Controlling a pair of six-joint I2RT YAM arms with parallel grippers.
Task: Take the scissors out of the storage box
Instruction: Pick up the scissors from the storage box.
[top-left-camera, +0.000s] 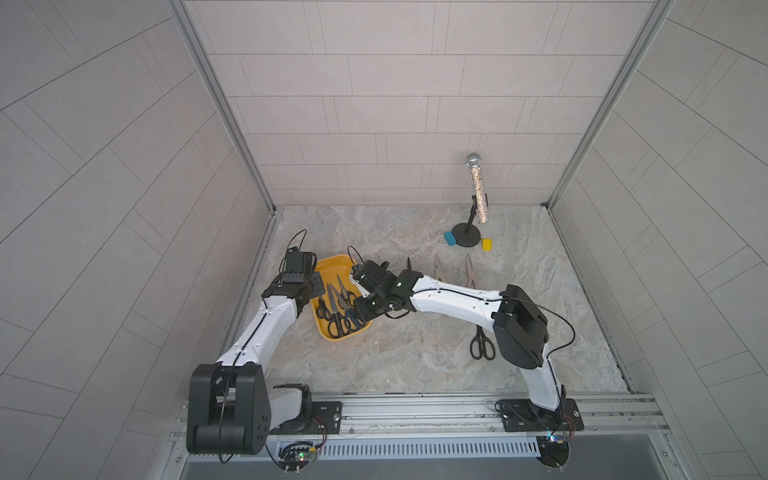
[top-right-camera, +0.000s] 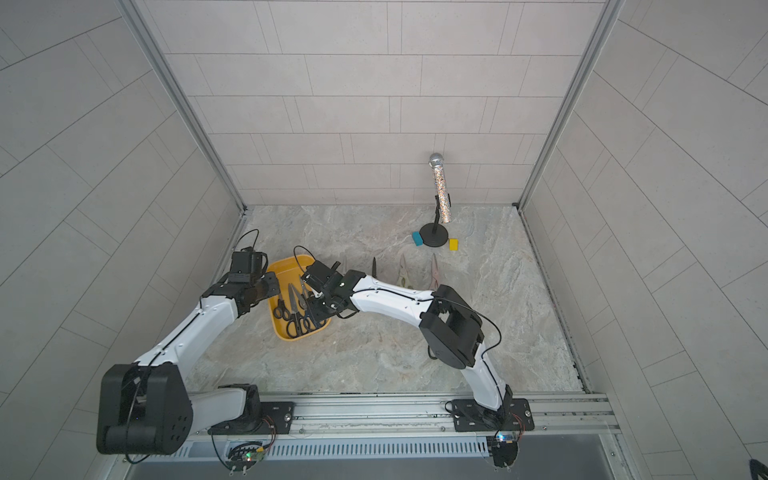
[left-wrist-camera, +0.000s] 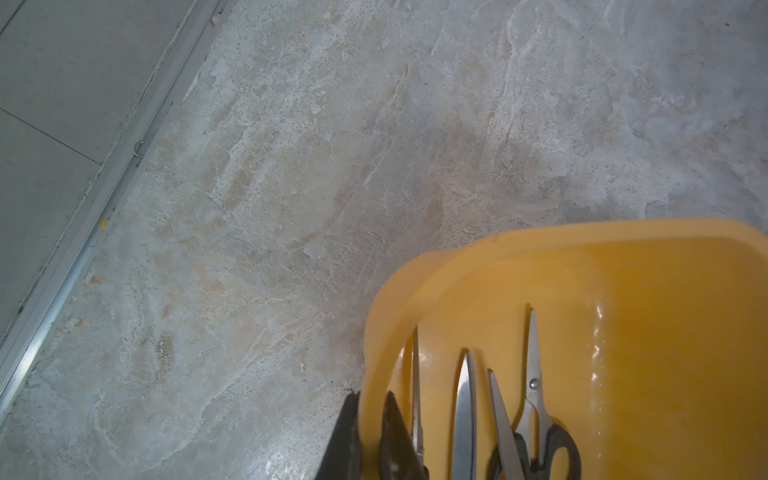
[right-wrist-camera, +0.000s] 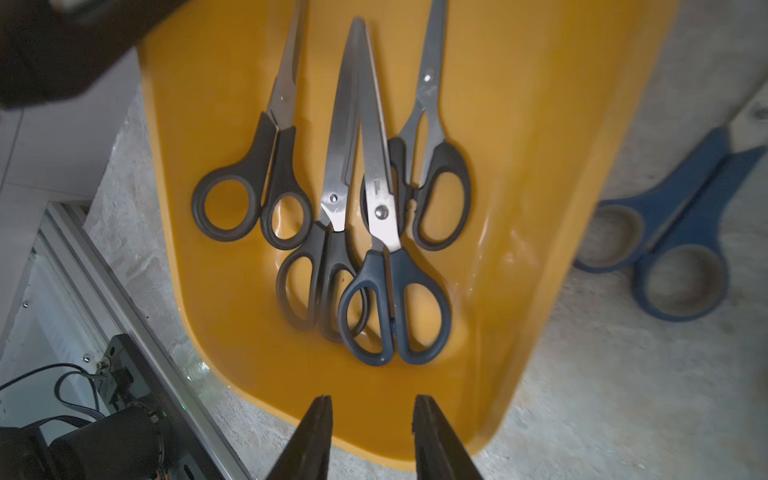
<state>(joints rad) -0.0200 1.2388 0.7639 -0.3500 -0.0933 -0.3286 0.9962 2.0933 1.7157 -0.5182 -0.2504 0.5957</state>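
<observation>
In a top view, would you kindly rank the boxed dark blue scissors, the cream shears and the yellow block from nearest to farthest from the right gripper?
1. Dark blue scissors: in the storage box, by the right gripper.
2. Cream shears: on the table past the right arm.
3. Yellow block: far back, by the microphone stand.

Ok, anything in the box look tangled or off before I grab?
Yes: in the storage box, the dark blue scissors lie crossed over a black pair, blades overlapping, so lifting one might drag the other.
</observation>
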